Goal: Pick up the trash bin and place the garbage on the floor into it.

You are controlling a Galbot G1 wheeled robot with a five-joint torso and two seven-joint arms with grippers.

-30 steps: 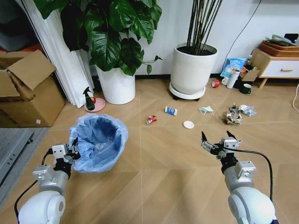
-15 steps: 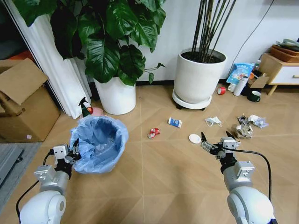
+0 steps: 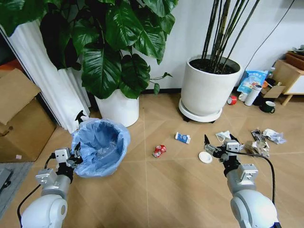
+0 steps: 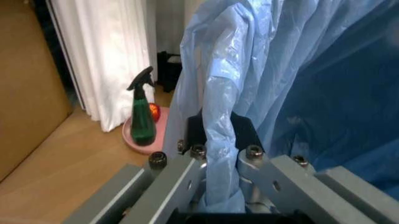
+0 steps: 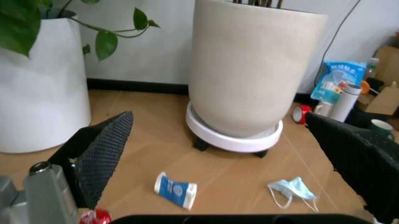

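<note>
1. The left gripper (image 3: 76,153) sits low at about 8 o'clock in the head view, its jaws pinched on the blue bag at the near rim of the bin (image 3: 100,148); in the left wrist view the gripper (image 4: 221,158) has the bag film squeezed between its fingers (image 4: 195,133).
2. The right gripper (image 3: 218,147) is at about 4 o'clock, jaws spread wide and holding nothing; in the right wrist view its two dark fingers (image 5: 100,156) stand far apart over the floor.
3. The white disc (image 3: 205,157) lies just beside the right gripper, at its 7 o'clock.
4. The red can (image 3: 159,150) lies on the floor between bin and disc, near the middle.
5. The carton (image 3: 182,137) is just past the can, at its 1 o'clock.
6. The mask (image 3: 222,135) lies beyond the right gripper; crumpled wrappers (image 3: 259,144) and paper (image 3: 274,136) lie at 3 o'clock.
7. Farthest, two white pots: one (image 3: 117,109) behind the bin at 11 o'clock, one (image 3: 207,90) at 1 o'clock.
</note>
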